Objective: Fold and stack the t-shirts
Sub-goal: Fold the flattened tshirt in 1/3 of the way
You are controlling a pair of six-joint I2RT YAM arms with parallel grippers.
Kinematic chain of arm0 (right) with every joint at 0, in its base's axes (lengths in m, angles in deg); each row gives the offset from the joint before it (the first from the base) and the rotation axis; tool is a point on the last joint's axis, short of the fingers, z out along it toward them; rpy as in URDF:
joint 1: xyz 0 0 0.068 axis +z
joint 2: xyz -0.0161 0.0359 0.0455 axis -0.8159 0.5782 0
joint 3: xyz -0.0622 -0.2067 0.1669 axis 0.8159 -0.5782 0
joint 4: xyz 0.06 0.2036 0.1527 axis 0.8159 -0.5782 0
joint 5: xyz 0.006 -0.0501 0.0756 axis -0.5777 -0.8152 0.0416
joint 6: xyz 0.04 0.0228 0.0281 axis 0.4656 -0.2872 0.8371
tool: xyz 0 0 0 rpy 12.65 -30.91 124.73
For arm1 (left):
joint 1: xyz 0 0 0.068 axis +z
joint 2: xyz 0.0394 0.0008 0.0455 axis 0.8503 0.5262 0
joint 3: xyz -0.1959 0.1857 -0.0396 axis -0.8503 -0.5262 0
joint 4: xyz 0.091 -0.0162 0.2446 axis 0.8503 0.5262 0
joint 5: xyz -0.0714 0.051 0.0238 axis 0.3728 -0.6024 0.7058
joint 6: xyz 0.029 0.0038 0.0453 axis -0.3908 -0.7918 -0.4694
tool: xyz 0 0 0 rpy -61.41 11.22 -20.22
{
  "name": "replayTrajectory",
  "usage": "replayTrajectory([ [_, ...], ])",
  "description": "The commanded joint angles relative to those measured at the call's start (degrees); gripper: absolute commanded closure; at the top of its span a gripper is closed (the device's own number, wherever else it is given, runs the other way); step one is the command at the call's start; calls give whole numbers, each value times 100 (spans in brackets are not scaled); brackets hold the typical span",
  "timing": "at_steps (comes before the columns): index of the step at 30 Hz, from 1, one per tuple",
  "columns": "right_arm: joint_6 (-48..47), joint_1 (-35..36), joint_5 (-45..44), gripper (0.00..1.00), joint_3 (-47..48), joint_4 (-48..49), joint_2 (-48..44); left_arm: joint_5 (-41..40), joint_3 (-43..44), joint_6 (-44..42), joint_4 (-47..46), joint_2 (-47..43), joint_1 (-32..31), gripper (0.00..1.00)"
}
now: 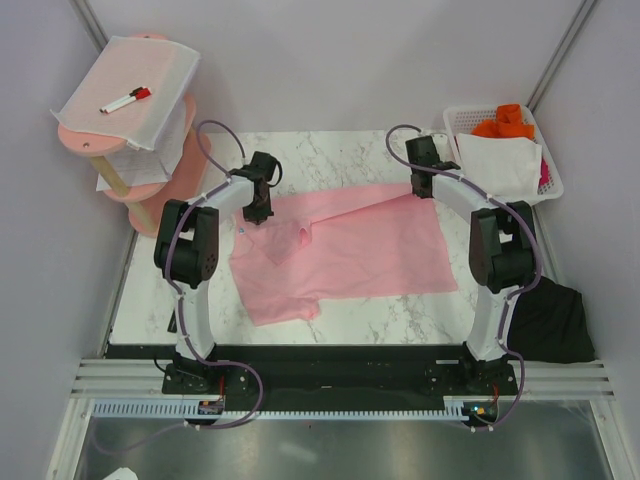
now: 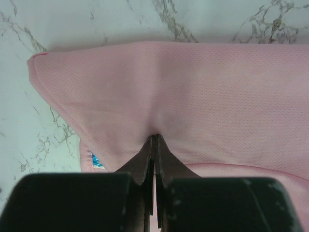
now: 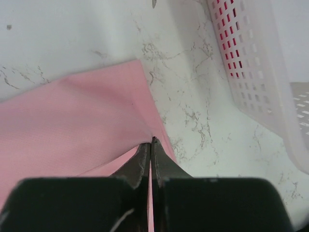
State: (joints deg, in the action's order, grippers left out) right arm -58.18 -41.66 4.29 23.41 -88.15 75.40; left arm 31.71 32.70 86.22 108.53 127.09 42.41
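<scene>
Fingers point(image 2: 142, 162) left and right pinch pink t-shirt point(image 1: 350, 255).

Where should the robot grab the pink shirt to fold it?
On its far edge, one pinch near each end, coming down from above. The pink shirt lies on the table with its far side folded over toward the front, so only its thin edges offer something to pinch. The left gripper is shut on it near the collar end, the right gripper at the far right corner.
</scene>
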Motion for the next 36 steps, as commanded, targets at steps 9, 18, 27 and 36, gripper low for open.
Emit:
replayTrajectory([
  [9, -10, 166, -407, 66, -85, -163, -175, -254, 288, -170, 180, 195, 45, 98],
  [18, -124, 193, 356, 13, -164, 380, -756, -254, 288, -179, 198, 213, 63, 98],
  [27, -89, 114, 1481, 100, 916, 479, 702, -228, 324, -197, 198, 327, 63, 98],
  [36, 51, -27, 1825, 100, 1320, 215, 1292, -219, 604, -206, 268, 433, 89, 98],
])
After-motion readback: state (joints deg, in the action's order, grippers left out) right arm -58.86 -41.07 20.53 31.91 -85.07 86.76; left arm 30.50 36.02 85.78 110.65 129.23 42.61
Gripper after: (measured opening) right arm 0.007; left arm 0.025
